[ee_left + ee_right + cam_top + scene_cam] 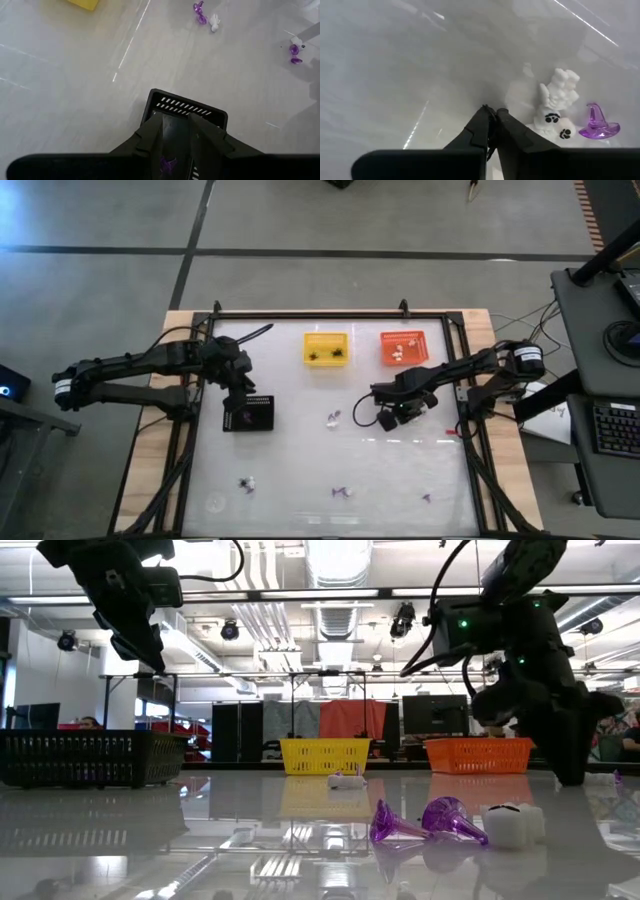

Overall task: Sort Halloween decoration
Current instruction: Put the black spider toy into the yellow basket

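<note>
My left gripper [238, 402] hangs open over the black tray [249, 415]. In the left wrist view a purple trinket [167, 164] shows between its fingers, down in the black tray [186, 107]. My right gripper [406, 417] is shut and low over the table, just left of a white ghost and a purple hat [333, 418]. The right wrist view shows the ghost [555, 102] and the hat [598, 125] lying on the table beside the shut fingertips [492, 116]. Other trinkets lie loose near the table's near edge [245, 485], [342, 492], [427, 498].
A yellow basket [326, 348] holding black trinkets and an orange basket [405, 348] holding white ones stand at the far side. A black frame [330, 314] runs round the table. A white trinket and a purple one lie between the tray and my right gripper. People show in the room beyond.
</note>
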`<action>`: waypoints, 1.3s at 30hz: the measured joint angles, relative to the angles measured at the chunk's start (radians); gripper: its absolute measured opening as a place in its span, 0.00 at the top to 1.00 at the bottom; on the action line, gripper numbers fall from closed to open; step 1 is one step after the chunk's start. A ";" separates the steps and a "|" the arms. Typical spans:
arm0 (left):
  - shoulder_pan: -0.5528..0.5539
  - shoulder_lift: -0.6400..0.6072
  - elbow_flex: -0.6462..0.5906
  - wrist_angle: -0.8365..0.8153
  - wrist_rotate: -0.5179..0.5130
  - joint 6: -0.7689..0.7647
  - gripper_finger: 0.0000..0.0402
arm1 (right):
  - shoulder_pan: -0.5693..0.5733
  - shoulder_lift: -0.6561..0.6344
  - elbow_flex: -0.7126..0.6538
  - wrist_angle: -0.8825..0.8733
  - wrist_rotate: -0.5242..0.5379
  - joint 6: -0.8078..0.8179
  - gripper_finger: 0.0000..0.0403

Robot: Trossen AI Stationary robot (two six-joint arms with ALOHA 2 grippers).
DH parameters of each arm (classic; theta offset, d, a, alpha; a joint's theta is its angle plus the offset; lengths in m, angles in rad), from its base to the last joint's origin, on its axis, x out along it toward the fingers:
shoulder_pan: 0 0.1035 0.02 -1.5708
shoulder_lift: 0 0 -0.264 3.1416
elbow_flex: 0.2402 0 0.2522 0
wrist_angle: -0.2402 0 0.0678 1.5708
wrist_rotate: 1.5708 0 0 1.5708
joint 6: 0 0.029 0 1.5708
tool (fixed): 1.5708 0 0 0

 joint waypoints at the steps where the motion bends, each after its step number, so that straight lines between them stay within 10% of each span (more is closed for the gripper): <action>1: 0.000 0.000 0.000 0.000 0.000 0.000 0.81 | 0.000 -0.004 0.008 -0.002 -0.004 0.000 0.96; 18: 0.000 0.000 0.000 0.099 -0.077 0.017 0.81 | -0.071 -0.065 0.268 0.109 0.167 -0.113 0.98; 39: 0.000 0.000 0.000 0.126 -0.176 -0.149 0.81 | -0.349 0.080 0.271 0.790 0.172 -0.306 0.98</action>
